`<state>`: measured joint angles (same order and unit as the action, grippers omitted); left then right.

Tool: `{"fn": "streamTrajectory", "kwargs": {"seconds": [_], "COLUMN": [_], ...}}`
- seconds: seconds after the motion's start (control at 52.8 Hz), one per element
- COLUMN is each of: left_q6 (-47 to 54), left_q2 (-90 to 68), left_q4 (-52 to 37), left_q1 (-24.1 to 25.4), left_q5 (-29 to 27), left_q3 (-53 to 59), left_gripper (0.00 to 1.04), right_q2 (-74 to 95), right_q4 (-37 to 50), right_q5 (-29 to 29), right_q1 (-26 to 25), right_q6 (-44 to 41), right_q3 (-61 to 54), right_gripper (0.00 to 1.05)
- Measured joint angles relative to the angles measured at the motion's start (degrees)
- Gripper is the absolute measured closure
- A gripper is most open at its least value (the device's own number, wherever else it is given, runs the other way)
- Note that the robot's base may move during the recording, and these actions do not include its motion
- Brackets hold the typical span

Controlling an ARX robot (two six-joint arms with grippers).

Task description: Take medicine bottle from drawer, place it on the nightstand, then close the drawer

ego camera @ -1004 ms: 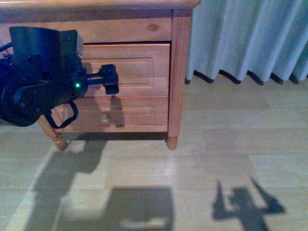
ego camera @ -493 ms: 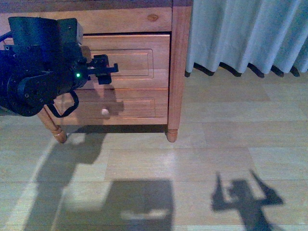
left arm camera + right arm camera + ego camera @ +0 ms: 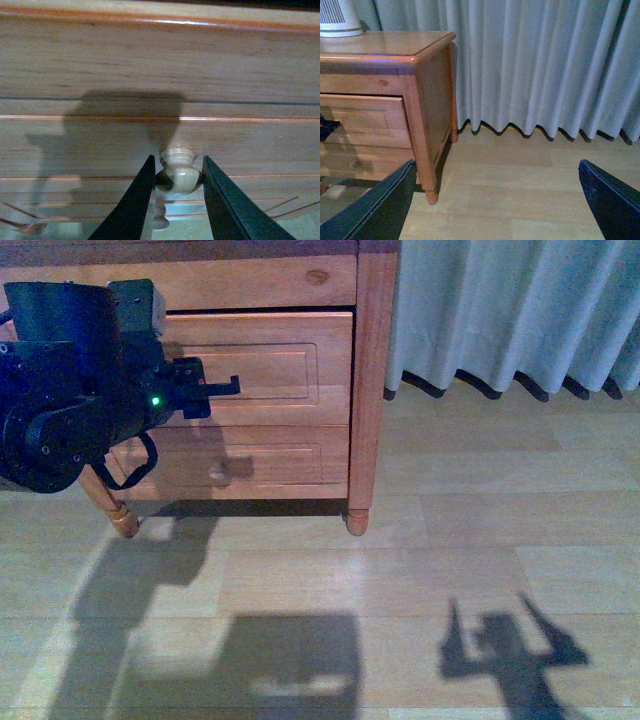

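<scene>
Front and right wrist views share the nightstand (image 3: 375, 390) from farther back; left wrist sits close at a knob (image 3: 179, 172).

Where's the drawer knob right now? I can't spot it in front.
The drawer knob shows only in the left wrist view, flanked by the left gripper fingers on the face of the taller upper drawer. In the front view, that gripper hides it.
</scene>
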<state>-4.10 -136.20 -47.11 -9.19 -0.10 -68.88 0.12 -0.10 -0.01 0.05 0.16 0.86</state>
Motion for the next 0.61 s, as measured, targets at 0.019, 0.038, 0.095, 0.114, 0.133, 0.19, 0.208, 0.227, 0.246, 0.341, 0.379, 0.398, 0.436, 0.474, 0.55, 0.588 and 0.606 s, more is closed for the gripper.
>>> {"fn": "streamTrajectory", "kwargs": {"seconds": [0.019,0.038,0.095,0.114,0.133,0.19,0.208,0.227,0.246,0.341,0.379,0.398,0.436,0.474,0.55,0.588,0.606], "left_q6": [-0.02,-0.04,-0.11,-0.09,-0.11,-0.26,-0.28,-0.28,-0.28,-0.72,-0.76,-0.83,-1.03,-1.20,-1.73,-1.84,-2.08], "left_q2": [0.24,0.68,1.68,2.23,2.73,3.87,4.46,5.01,5.79,8.02,8.74,9.14,9.73,10.40,11.39,11.72,12.11], "left_q4": [-0.24,-0.76,-1.79,-2.45,-3.06,-4.46,-5.16,-5.92,-7.26,-11.17,-12.81,-13.86,-15.47,-17.68,-21.18,-22.56,-23.82], "left_q1": [0.04,0.07,0.09,0.09,0.09,0.07,0.09,0.09,0.04,-0.09,-0.15,-0.20,-0.33,-0.52,-1.03,-1.36,-1.70], "left_q5": [0.04,0.09,0.13,0.15,0.20,0.37,0.52,0.57,0.55,1.14,1.20,1.22,1.27,1.36,1.22,1.11,0.92], "left_q3": [0.44,1.55,4.00,5.33,6.60,9.42,10.86,12.39,14.75,21.46,24.04,25.75,28.26,31.36,36.44,38.34,40.17], "left_gripper": [0.80,0.80,0.80,0.80,0.80,0.80,0.80,0.80,0.80,0.80,0.80,0.80,0.80,0.80,0.80,0.80,0.80], "right_q2": [0.00,0.00,0.00,0.00,0.00,0.00,0.00,0.00,0.00,0.00,0.00,0.00,0.00,0.00,0.00,0.00,0.00], "right_q4": [0.00,0.00,0.00,0.00,0.00,0.00,0.00,0.00,0.00,0.00,0.00,0.00,0.00,0.00,0.00,0.00,0.00], "right_q5": [0.00,0.00,0.00,0.00,0.00,0.00,0.00,0.02,0.00,0.00,0.00,0.00,0.00,0.00,0.00,0.00,0.00], "right_q1": [0.00,0.00,0.00,0.00,0.00,0.00,0.00,0.00,0.00,0.00,0.00,0.00,0.00,0.00,0.00,0.00,0.00], "right_q6": [0.00,0.00,0.00,0.00,0.00,0.00,0.00,0.00,0.00,0.00,0.00,0.00,0.00,0.00,0.00,0.00,0.00], "right_q3": [0.00,0.00,0.00,0.00,0.00,0.00,0.00,0.00,0.00,0.00,0.00,0.00,0.00,0.00,0.00,0.00,0.00], "right_gripper": [0.07,0.07,0.07,0.07,0.07,0.07,0.07,0.07,0.07,0.07,0.07,0.07,0.07,0.07,0.07,0.07,0.07]}}
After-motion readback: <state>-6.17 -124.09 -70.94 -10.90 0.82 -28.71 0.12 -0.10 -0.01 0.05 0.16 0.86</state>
